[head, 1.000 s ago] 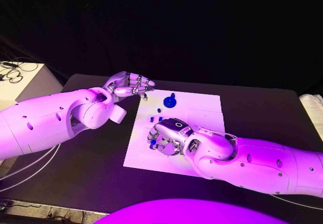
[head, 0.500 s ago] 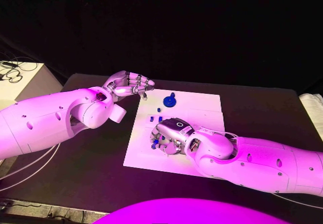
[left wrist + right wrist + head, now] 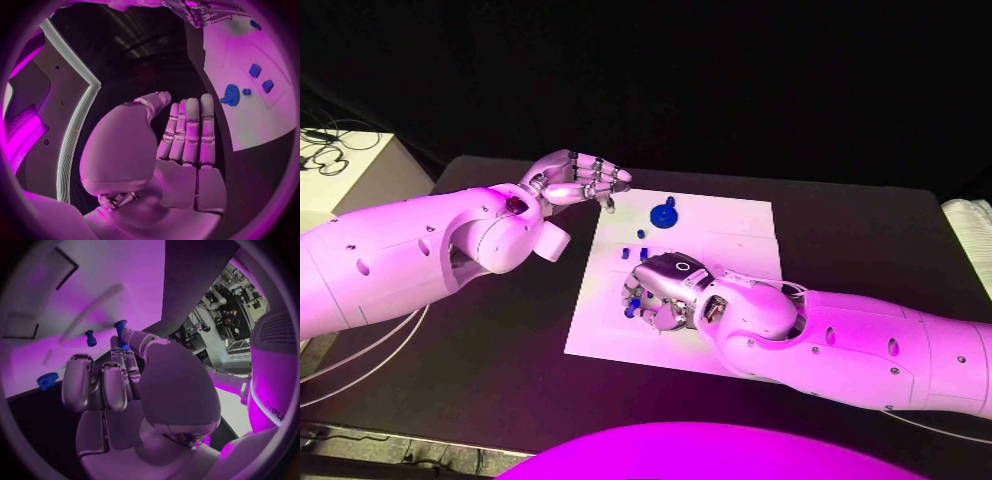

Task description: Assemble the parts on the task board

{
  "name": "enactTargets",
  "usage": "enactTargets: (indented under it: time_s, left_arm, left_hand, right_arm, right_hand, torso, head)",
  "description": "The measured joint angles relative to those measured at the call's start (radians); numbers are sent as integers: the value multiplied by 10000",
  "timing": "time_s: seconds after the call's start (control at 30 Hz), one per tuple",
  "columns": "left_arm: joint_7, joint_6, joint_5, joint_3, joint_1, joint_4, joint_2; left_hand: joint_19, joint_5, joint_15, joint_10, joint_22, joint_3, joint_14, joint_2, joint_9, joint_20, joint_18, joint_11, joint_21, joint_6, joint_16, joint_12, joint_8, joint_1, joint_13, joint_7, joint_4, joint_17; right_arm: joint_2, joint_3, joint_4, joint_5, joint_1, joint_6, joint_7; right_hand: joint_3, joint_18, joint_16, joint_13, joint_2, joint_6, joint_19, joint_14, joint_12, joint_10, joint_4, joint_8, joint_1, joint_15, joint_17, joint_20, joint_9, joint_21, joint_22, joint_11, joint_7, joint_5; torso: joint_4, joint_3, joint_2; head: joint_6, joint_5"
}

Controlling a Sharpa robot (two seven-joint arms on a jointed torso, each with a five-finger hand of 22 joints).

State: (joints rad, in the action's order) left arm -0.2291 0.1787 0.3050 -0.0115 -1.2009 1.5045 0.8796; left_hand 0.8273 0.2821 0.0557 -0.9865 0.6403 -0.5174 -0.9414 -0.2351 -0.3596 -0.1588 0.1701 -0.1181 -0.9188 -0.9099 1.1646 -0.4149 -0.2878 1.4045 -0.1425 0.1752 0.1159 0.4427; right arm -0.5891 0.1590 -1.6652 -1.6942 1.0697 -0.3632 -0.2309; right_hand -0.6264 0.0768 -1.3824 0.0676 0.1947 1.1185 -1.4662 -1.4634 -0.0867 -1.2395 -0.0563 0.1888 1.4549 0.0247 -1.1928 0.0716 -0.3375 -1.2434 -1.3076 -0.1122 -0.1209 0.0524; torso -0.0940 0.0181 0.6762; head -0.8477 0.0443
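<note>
The fingers [image 3: 114,385] of the right hand [image 3: 664,295] are bent down over the near-left part of the flat white rectangular task board [image 3: 733,225]. In the right wrist view they appear to pinch a small blue plastic peg [image 3: 120,326] against the thumb, with the top of the peg standing out above the fingertips. A second short blue peg [image 3: 90,338] stands on the board just beside it, apart from the hand. A blue knurled round piece [image 3: 47,381] lies near the edge of the board.

Compared with one second ago, the right hand has moved only a little, toward the far side of the board, and its fingers have stayed closed around the same place. The blue pieces under it have shifted only slightly. This probably means that the hand is adjusting its hold on the peg, and that the step is not finished.

The left hand [image 3: 574,183] has not moved. It hovers over the black desk [image 3: 516,330] at the far-left corner of the board, its fingers loosely bent and holding nothing. The flat blue gear-like disc [image 3: 664,215] and the tiny blue blocks [image 3: 636,254] near it lie where they were, untouched, so most of the assembly seems still to be done.
</note>
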Motion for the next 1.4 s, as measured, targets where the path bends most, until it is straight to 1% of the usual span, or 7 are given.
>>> enactTargets:
  time_s: [0.23,0.33,0.5,0.83,1.1,1.23,1.4]
  left_arm:
    - [3,-3,0,0,0,0,1]
    - [5,-5,0,0,0,-2,-3]
    - [8,-7,0,0,0,-7,-4]
    - [16,-10,0,0,0,-13,-1]
    - [23,-14,0,0,0,-29,-3]
    - [28,-17,0,0,0,-42,-1]
    - [30,-20,0,-3,7,-38,30]
  left_hand:
    - [0,0,0,0,1,0,0,0,0,0,-1,0,0,0,0,0,0,0,-1,0,0,0]
    - [0,0,0,0,1,0,0,0,0,0,0,0,0,0,0,0,0,0,-1,0,0,0]
    - [0,0,0,0,1,0,0,0,-1,0,0,0,0,0,0,0,0,0,-1,0,0,0]
    - [0,0,0,0,1,0,0,0,11,0,0,0,0,0,0,0,0,0,-2,0,0,0]
    - [0,0,0,0,1,0,0,0,10,0,0,0,0,0,0,0,0,0,-1,0,0,0]
    - [0,0,0,0,2,0,0,0,9,0,0,0,0,0,0,0,0,0,-2,0,0,0]
    - [0,0,0,0,2,0,0,0,9,0,0,0,0,0,0,0,0,0,7,0,0,0]
  right_arm:
    - [97,16,77,-60,-13,-16,-6]
    - [126,28,114,-60,-26,-38,28]
    - [129,65,145,-25,-57,-61,108]
    - [35,73,142,41,-76,-258,226]
    - [-275,74,-114,114,-106,-912,314]
    - [-774,21,-484,282,-94,-1306,406]
    - [-1844,-68,-1056,1152,227,-1685,537]
  right_hand:
    - [-43,0,0,291,142,-334,0,-14,135,32,99,-137,-540,-13,25,0,-11,51,1,33,-139,21]
    - [14,3,0,167,424,-588,0,-21,233,109,58,-279,-948,-142,31,45,33,416,1,386,-185,120]
    - [309,2,173,-11,725,-911,28,-29,194,955,53,-462,-1250,-175,380,140,81,1172,2,233,-222,171]
    - [2031,160,640,-6,375,-1456,350,190,63,2531,118,-856,-898,-466,1212,420,220,2824,368,12,-185,211]
    - [4977,337,815,8,504,-2004,504,474,-660,3920,-2181,-1162,934,-674,1833,574,381,4175,1139,-226,47,526]
    - [5331,338,813,57,527,-2138,504,472,-986,3898,-2376,-1161,1011,-672,1806,574,395,4166,1151,-163,81,559]
    - [5139,337,357,321,33,-1774,116,68,-2094,2043,-2307,-973,671,-312,1055,299,308,3006,588,159,-376,560]
  torso:
    - [2,5,0]
    - [5,5,-4]
    - [10,6,-11]
    - [13,5,-14]
    - [12,-7,-14]
    - [12,-7,-16]
    - [27,-1,-36]
  head:
    - [-3,12]
    - [1,13]
    - [5,12]
    - [24,-9]
    - [67,-50]
    - [108,-124]
    - [199,-375]
